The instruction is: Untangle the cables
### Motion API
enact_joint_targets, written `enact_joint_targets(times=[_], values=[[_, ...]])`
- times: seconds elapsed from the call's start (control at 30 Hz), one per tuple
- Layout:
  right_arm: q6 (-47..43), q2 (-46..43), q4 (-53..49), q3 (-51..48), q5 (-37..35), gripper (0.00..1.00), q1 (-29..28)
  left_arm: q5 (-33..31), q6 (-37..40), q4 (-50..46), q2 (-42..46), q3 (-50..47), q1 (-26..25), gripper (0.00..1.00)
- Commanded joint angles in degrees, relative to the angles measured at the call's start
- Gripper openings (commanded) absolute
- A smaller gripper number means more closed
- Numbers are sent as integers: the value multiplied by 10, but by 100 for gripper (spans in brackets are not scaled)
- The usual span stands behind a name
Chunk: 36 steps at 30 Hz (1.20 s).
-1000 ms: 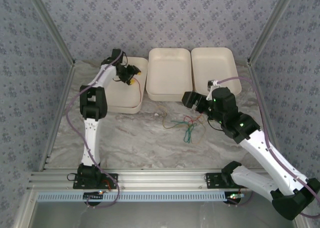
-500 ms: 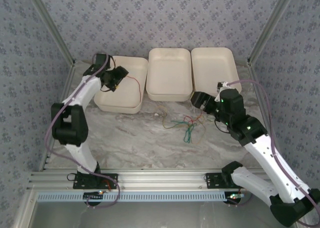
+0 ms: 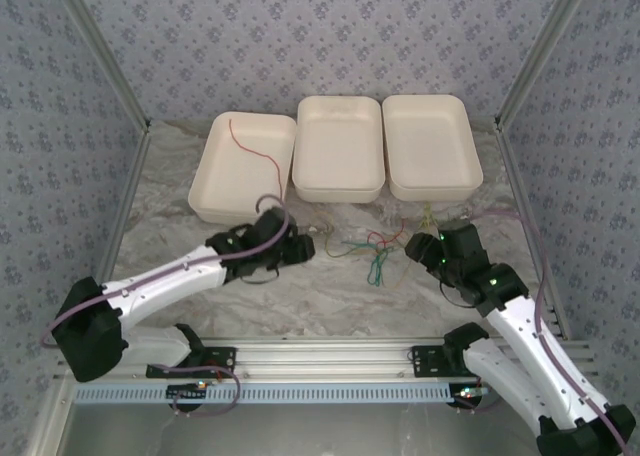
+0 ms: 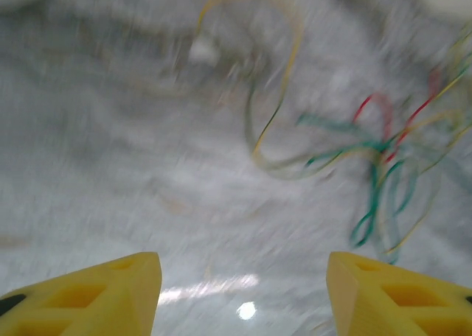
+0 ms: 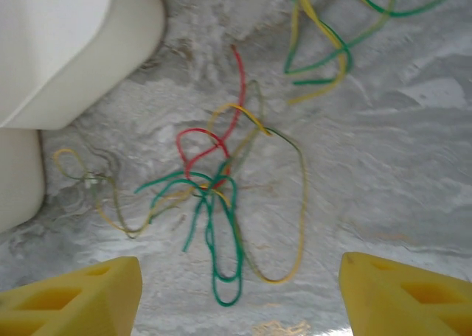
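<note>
Cables point(image 3: 370, 251) lie in a loose red, green and yellow knot on the marble table point(image 3: 300, 306), just in front of three white trays point(image 3: 340, 191). One red wire point(image 3: 255, 146) sits apart in the left tray point(image 3: 207, 198). Left gripper point(image 3: 303, 247) and right gripper point(image 3: 415, 244) flank the knot, each with fingers spread and nothing between. Seen from the left wrist, strands smear together. Bare table lies nearer the arms.

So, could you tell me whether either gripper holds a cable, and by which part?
Nothing is held: the left gripper and right gripper both stand open and empty near the tangled cables.
</note>
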<state>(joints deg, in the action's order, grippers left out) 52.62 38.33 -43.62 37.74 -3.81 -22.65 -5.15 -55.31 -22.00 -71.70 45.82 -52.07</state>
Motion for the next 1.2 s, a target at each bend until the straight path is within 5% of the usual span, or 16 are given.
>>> enact_joint_targets(times=[0.0,0.13,0.3,0.43,0.57,0.8,1.17], values=[[28,-12,-27,-18,-6,73,13,-57,-67,42,15,-20,-43,61],[26,-11,-41,-12,-25,74,47,-88,-71,22,13,1,-91,61],[0,9,13,-10,47,76,159,-98,-62,37,13,8,-115,61],[-51,101,66,11,85,76,236,-78,-39,71,-11,10,-103,64],[-98,194,148,18,125,75,299,9,-30,144,-84,23,-50,66],[-200,360,186,108,128,69,303,83,1,170,-182,106,-8,65],[-232,539,11,340,68,58,281,137,-42,115,-176,196,58,65]])
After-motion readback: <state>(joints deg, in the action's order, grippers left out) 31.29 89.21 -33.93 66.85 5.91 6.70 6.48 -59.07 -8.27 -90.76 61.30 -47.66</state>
